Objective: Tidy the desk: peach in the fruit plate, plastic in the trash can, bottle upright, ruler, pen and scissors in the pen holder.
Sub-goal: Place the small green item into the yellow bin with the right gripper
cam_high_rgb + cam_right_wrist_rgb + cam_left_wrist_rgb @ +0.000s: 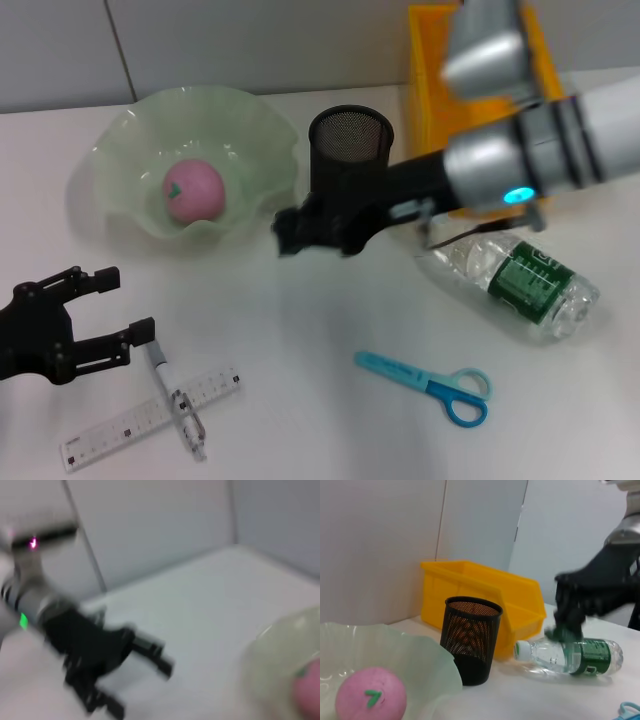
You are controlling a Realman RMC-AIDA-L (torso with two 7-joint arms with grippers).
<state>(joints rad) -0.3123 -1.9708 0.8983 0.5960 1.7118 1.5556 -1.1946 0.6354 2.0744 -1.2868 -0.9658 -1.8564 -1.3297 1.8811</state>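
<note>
Left end effector (115,300): parked low at the table's near left corner, fingers spread and gripping nothing, one fingertip just beside the pen's cap end. Right end effector (285,230): reaching in from the right across the middle of the table (300,400), in front of the pen holder and partly masking its lower wall; blurred in every view, so whether released or clenched cannot be told.

Task items:
- Peach (194,190): pink, resting in the pale green fruit plate (120,150) at far left.
- Pen holder (351,140): black mesh, upright, between the fruit plate and the yellow bin; no contents made out through the opening.
- Bottle (520,280): clear, green label, lying on its side at right, cap end pointing toward the pen holder, partly under the right forearm.
- Scissors (430,385): blue, flat on the table, near front of the bottle.
- Ruler (150,420) and pen (175,400): crossed at near left, pen lying over the ruler; ruler's end near the frame edge.

Other: yellow bin (425,90) at the far right, largely covered by the right arm; interior not visible.

Right wrist view: heavily blurred; only the left end effector and a corner of the fruit plate with the peach recognisable.
</note>
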